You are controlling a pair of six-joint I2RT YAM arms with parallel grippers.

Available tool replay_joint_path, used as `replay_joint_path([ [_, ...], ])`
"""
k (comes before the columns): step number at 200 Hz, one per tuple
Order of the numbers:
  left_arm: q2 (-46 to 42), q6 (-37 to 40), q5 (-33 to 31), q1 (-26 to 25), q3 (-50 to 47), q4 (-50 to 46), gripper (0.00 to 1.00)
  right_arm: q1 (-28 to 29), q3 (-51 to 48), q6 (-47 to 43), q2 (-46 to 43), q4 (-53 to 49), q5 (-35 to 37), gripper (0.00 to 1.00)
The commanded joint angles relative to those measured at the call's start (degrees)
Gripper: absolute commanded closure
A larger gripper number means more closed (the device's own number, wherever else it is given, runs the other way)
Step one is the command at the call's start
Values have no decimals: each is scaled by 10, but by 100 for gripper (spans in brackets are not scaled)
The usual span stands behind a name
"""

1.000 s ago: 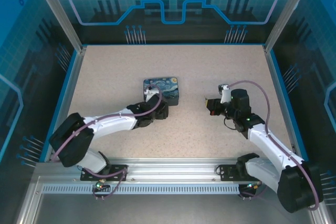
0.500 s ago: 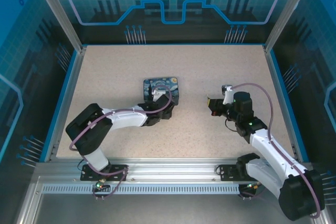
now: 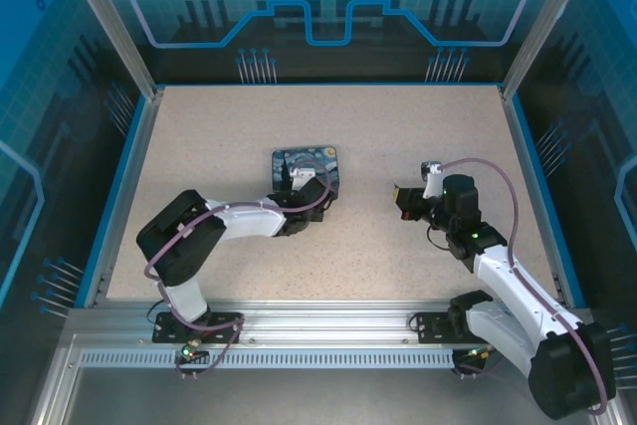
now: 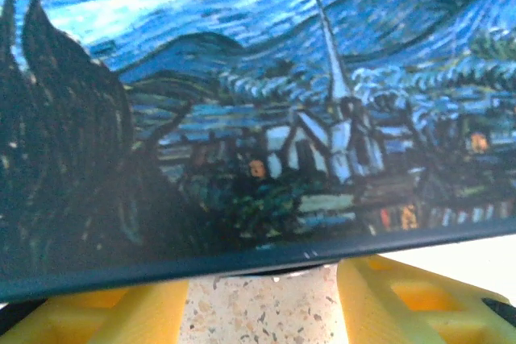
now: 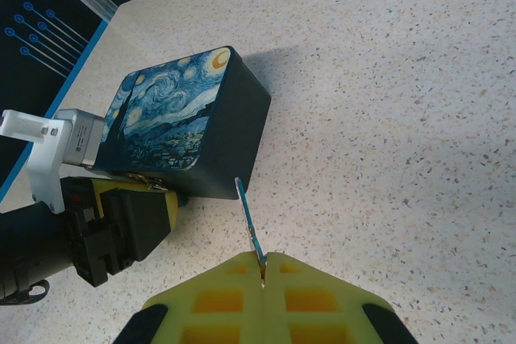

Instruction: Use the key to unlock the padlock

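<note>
My right gripper (image 5: 264, 259) is shut on the key (image 5: 248, 219), a thin bluish sliver that points toward the starry-night box (image 5: 173, 114). In the top view the right gripper (image 3: 400, 196) hovers to the right of the box (image 3: 311, 166). My left gripper (image 3: 297, 208) sits at the box's near edge. Its yellow fingers (image 4: 105, 312) stand apart on either side of bare table, close under the painted lid (image 4: 258, 118). A small silvery curve (image 4: 282, 275) peeks out under the lid's edge between them. I cannot make out the padlock; it is hidden.
Speckled beige tabletop (image 3: 418, 126) lies all around the box, bounded by blue walls (image 3: 528, 146). A metal rail (image 3: 318, 330) carries both arm bases at the near edge. About a hand's width of table separates the key tip from the box's right side.
The left arm has folded in, bringing its gripper closer against the box's near edge, and its fingers have narrowed. The right gripper, still holding the key, has stayed in place.
</note>
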Motion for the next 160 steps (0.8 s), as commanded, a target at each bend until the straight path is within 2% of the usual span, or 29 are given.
replay_joint_path([
  [1, 15, 17, -19, 8, 6, 34, 49, -7, -9, -1, -5, 5, 5, 100],
  [66, 40, 23, -8, 23, 16, 48, 51, -6, -6, -2, -6, 1, 7, 100],
  [160, 42, 59, 13, 28, 19, 75, 65, -6, -9, -11, -2, -6, 1, 100],
])
